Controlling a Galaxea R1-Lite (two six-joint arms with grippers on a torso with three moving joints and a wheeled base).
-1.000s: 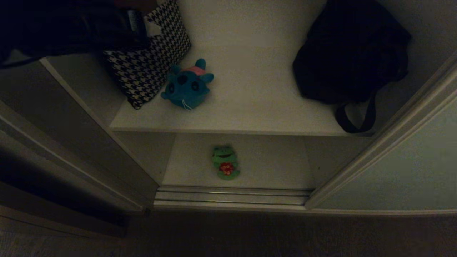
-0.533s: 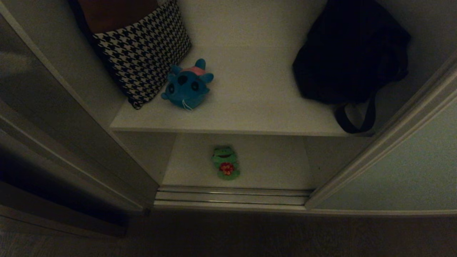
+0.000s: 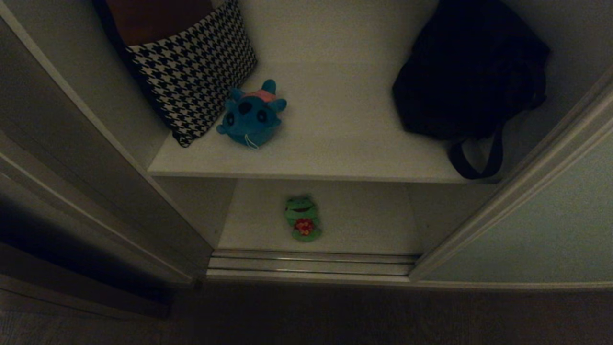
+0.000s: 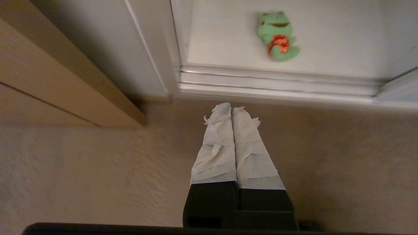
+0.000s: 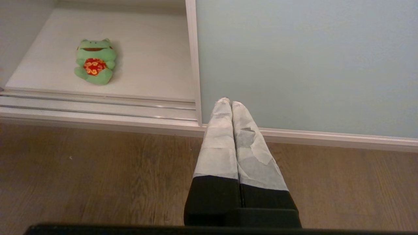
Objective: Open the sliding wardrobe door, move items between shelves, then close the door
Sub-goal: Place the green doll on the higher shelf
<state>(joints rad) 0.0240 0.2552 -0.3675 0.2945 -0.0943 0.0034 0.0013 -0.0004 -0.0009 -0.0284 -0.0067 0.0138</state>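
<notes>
The pale grey-green sliding wardrobe door (image 3: 541, 230) stands open at lower right. The teal-blue plush toy (image 3: 251, 115) lies on the upper white shelf (image 3: 335, 143) at frame centre, the green plush toy (image 3: 301, 218) on the lower white shelf (image 3: 364, 220) beneath. Both the left tool (image 4: 232, 111) and the right tool (image 5: 230, 102) are pressed together, empty, above the floor. Closing appears left.

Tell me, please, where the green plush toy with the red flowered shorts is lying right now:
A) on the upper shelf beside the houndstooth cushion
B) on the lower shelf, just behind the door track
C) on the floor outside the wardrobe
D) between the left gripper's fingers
B: the green plush toy lies alone on the lower shelf just behind the door track, while the teal-blue plush toy sits on the upper shelf.
</notes>
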